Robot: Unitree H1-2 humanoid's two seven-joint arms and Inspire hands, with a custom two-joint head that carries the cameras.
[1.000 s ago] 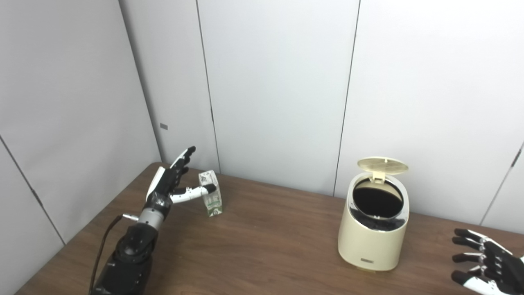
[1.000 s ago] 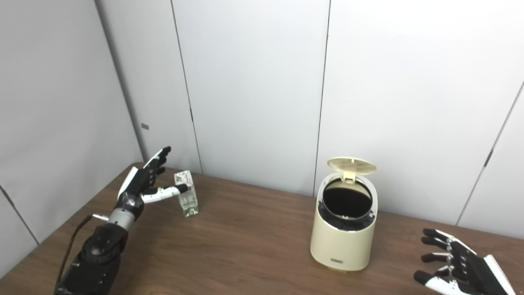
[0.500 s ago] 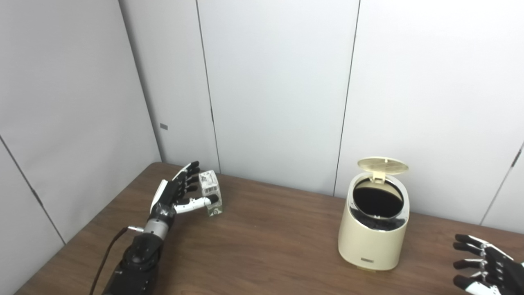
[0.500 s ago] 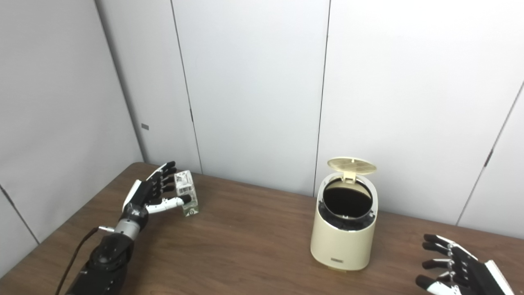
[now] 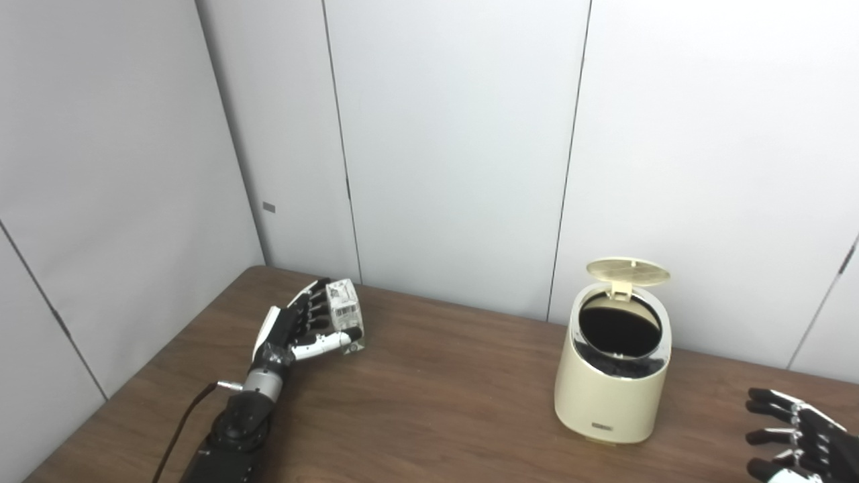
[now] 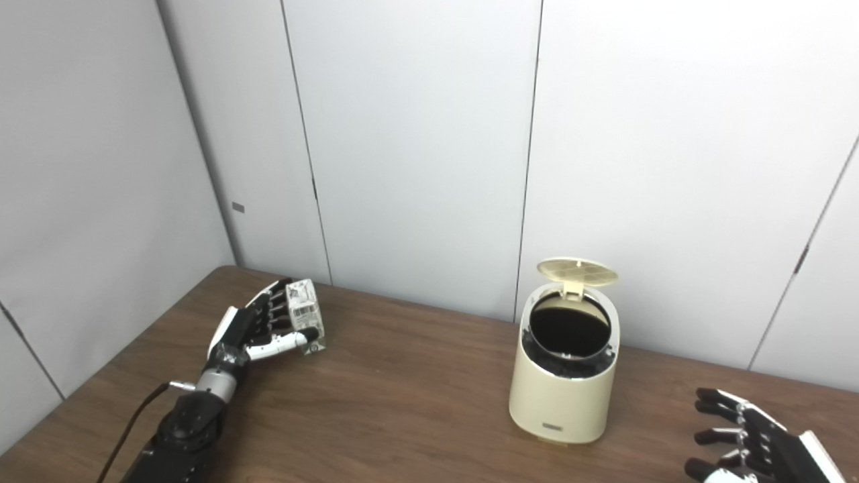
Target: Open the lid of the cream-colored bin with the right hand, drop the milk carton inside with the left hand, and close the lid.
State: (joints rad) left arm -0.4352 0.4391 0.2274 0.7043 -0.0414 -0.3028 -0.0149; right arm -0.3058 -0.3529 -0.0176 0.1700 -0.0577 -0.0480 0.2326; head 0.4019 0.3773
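Observation:
The small white and green milk carton (image 5: 345, 315) stands on the wooden table (image 5: 429, 396) at the back left. My left hand (image 5: 298, 329) is starting to close around it, fingers against its far left side and thumb across its lower front. The cream-colored bin (image 5: 612, 376) stands at the right, its round lid (image 5: 627, 270) tipped up at the back and its dark inside showing. My right hand (image 6: 758, 446) hovers open at the bottom right corner, fingers spread, well right of the bin and partly cut off by the frame.
Grey wall panels (image 5: 456, 134) close off the table on its far and left sides. A black cable (image 5: 178, 429) runs along my left forearm. A wide stretch of bare tabletop lies between the carton and the bin.
My left hand dropped from above the carton and began to close around it, thumb in front. The carton stayed in place, its barcode no longer hidden by the thumb. My right hand barely moved.

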